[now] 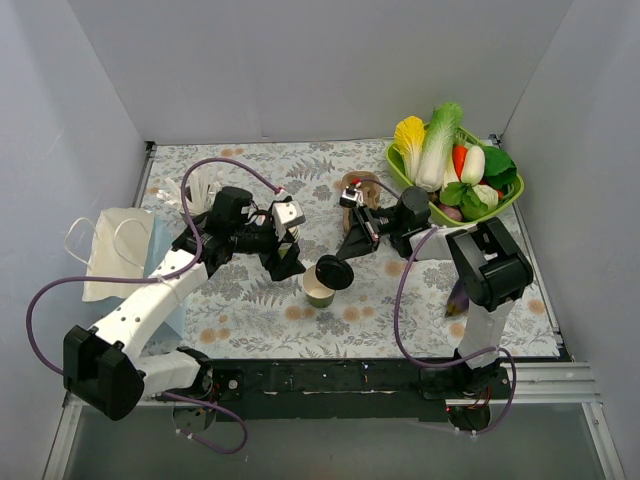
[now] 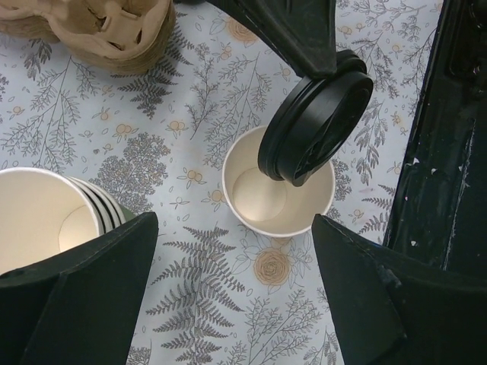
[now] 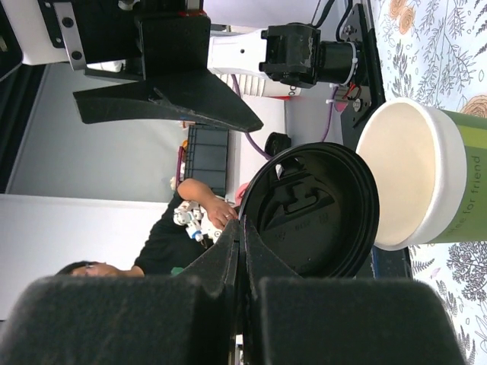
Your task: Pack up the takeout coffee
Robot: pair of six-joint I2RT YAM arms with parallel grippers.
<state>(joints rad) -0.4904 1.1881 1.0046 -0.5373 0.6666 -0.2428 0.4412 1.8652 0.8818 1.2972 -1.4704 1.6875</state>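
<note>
Left wrist view shows the paper cup (image 2: 259, 198) upright at frame centre, between the tips of the left gripper (image 2: 234, 228), whose jaws stand wide and empty. The right gripper (image 3: 242, 247) pinches the black lid (image 2: 316, 118), which tilts over the cup's upper-right rim and is not yet seated.

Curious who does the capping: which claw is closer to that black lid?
Right. The right claw is clamped on the black lid's edge; the left claw hangs open to the lid's left, not touching.
</note>
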